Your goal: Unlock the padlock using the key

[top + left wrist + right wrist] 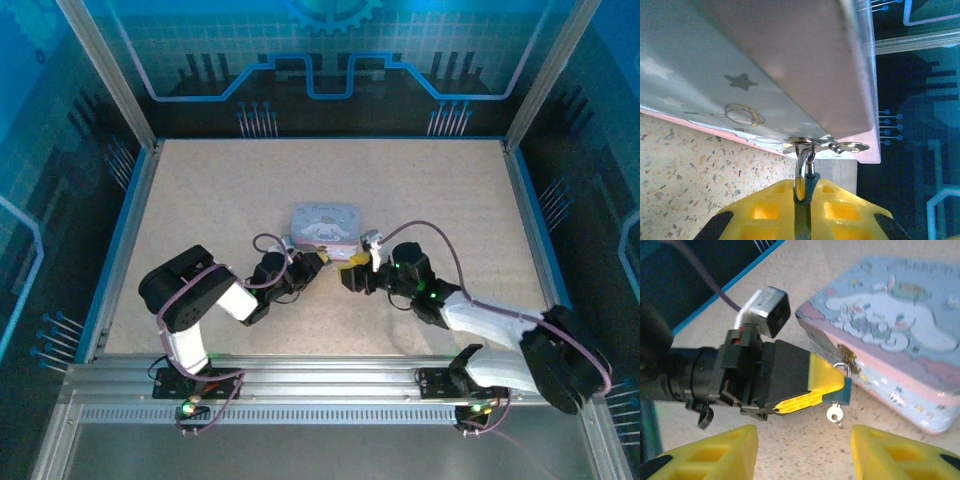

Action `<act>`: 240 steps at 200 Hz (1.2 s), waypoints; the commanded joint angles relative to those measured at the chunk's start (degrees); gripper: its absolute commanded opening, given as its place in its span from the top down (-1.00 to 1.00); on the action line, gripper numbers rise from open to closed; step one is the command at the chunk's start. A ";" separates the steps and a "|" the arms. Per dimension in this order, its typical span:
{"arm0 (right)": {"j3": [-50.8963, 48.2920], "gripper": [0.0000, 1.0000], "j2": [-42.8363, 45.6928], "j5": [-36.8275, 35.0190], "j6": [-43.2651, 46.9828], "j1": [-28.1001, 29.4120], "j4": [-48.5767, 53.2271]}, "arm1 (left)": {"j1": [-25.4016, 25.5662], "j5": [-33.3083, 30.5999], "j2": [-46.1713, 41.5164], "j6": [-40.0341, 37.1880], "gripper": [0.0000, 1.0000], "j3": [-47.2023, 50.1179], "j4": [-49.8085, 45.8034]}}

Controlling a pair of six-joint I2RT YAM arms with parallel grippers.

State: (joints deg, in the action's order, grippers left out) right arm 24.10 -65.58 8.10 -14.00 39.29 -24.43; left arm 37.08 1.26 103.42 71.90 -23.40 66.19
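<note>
Tabletop [220, 190]: pale and speckled, with both arms reaching in from the near edge towards its middle.

Box [325, 220]: pale blue with a cartoon print and a pink rim, lying flat mid-tabletop. Its near side faces the two grippers. The left wrist view sees it [740, 60] from very close.

Hasp [846, 359]: small bright metal fitting on the near side of the box [900, 335]. In the left wrist view it [805, 142] sits just above the yellow fingers.

Padlock [842, 390]: small dark body hanging at the hasp, its shackle [801, 164] threaded through the fitting. The body is pinched between the left fingers, just off the tabletop.

Key [834, 414]: tiny, with a round silvery head, hanging straight down from the bottom of the padlock. Nothing is gripping it.

Left gripper [312, 262]: at the near side of the box, left of the right gripper. Its yellow fingers [800, 400] are clenched on the padlock body. The left wrist view shows the pair [804, 192] pressed together around it.

Right gripper [352, 272]: near the box's near side, facing the left gripper [832, 387]. Its yellow fingers [715, 452] are spread wide [802, 437] and grasp nothing. They sit to the right of the key, apart from it.
</note>
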 commanded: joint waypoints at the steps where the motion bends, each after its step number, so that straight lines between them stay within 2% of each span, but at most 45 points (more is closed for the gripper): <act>1: 0.74 -0.07 5.12 -8.38 20.03 3.83 7.78 | 0.09 -1.04 -1.81 1.53 0.88 0.64 1.28; 16: 1.44 -0.07 7.00 -15.06 27.70 7.12 11.93 | 0.09 -1.08 -2.25 1.84 0.88 0.74 1.14; 44: -0.51 -0.09 5.74 -25.16 40.58 12.73 10.97 | 0.09 -1.15 -2.86 2.69 0.88 0.72 0.67; 60: -0.45 -0.09 3.17 -29.58 43.20 13.81 10.68 | 0.09 -1.25 -3.31 3.38 0.89 0.73 0.26; 77: -0.45 -0.09 0.36 -31.30 45.21 14.44 7.30 | 0.09 -1.30 -3.50 4.47 0.89 0.76 -0.15; 126: 1.89 -0.14 -11.17 -32.16 52.67 14.94 -2.25 | 0.18 -1.51 -4.10 5.83 0.91 0.88 -0.79; 172: 4.95 -0.17 -19.77 -30.27 54.59 14.82 -9.25 | 0.12 -1.69 -4.99 5.63 0.91 0.77 -2.09; 221: 6.88 -0.16 -24.56 -29.31 54.26 14.11 -12.99 | 0.18 -1.65 -4.99 5.92 0.92 0.86 -1.86; 240: 7.45 -0.07 -25.18 -29.10 54.22 13.70 -12.89 | 0.20 -1.70 -4.98 5.99 0.93 0.89 -1.73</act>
State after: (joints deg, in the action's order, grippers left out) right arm 29.82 -89.58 -21.87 39.83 53.56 -34.22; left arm 37.08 0.80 100.05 76.64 -23.03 63.16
